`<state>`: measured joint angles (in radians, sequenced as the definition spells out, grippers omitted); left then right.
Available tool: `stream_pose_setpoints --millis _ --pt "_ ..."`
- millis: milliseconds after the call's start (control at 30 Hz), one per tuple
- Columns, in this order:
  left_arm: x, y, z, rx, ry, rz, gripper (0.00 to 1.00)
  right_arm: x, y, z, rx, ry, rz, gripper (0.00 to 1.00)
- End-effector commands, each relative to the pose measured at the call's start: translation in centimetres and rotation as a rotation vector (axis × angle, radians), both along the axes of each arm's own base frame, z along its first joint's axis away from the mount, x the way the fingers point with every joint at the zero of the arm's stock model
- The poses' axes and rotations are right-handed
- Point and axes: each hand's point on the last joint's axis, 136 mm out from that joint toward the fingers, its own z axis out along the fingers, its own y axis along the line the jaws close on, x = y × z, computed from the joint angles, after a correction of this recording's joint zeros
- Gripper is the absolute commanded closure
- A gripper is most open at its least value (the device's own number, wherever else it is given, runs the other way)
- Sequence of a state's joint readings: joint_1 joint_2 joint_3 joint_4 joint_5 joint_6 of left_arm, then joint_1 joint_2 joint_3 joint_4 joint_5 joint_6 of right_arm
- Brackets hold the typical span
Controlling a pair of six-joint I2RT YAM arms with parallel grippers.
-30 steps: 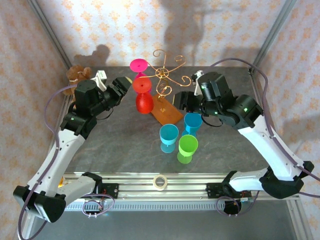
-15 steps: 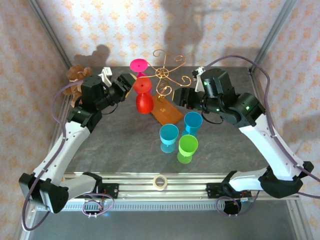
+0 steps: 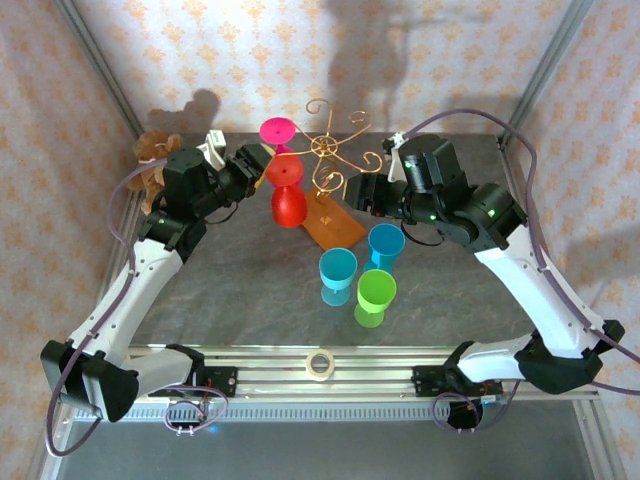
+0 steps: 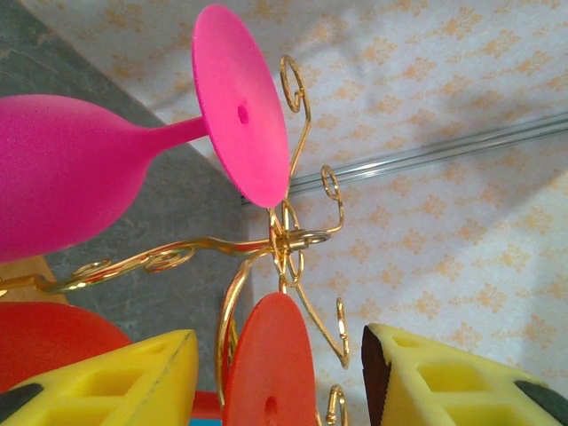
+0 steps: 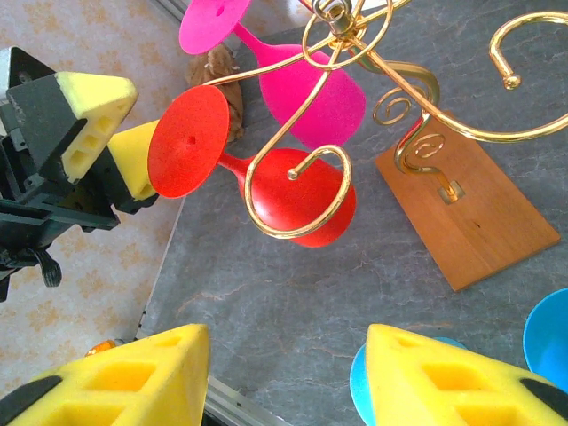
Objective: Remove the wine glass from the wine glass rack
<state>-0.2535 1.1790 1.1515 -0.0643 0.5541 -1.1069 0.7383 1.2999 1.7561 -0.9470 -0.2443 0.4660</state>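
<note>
Wine glass [image 3: 288,205], red: it hangs bowl-down from a scroll arm of the rack [image 3: 330,150], foot uppermost. It is just beside a pink glass [image 3: 277,132] hung the same way. The rack stands on its wooden base [image 5: 461,213] at the back of the table [image 3: 250,290].

Left gripper [image 3: 258,160]: it is level with the red foot, on the rack's left side. In the left wrist view the red foot disc lies between the two yellow fingers [image 4: 98,386], with a gap visible on at least one side. The jaws are spread and nothing is pinched. Whether a fingertip touches the disc rim cannot be told.

Right gripper [image 5: 286,342]: it hovers on the rack's right side, above the table and facing the glasses. The jaws are spread and hold nothing.

Step in hand, as judged: the approach is complete and the left gripper is lined up for the grasp. The glass is not yet off the rack.

Next move, as judged:
1. Bring the left fingers together on the foot or the stem just below it, square to the disc so it does not slip.
2. Slide the glass outward along the wire to the arm's open end.
3. Keep it clear of the pink glass and the neighbouring curls.

The right gripper is placed to steady the rack if the wire drags.
</note>
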Motion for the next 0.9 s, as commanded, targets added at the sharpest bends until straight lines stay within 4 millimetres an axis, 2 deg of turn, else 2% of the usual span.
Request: stream_pose_setpoints --millis 0,400,633,867 --pt "0.0 -0.3 1.8 -0.04 -0.058 -0.021 0.5 0.2 -0.2 1.0 0.013 -0.035 0.0 0.5" --pt "-0.1 -0.5 0.7 -0.031 -0.031 -0.028 0.5 0.0 -0.4 1.4 0.025 -0.043 -0.004 0.51" --pt "0.0 -0.6 -0.9 -0.022 0.003 -0.031 0.5 0.1 -0.5 1.2 0.014 -0.047 -0.005 0.51" --pt "-0.2 -0.8 0.2 -0.026 -0.023 -0.034 0.51 0.1 -0.5 1.5 0.01 -0.057 -0.002 0.51"
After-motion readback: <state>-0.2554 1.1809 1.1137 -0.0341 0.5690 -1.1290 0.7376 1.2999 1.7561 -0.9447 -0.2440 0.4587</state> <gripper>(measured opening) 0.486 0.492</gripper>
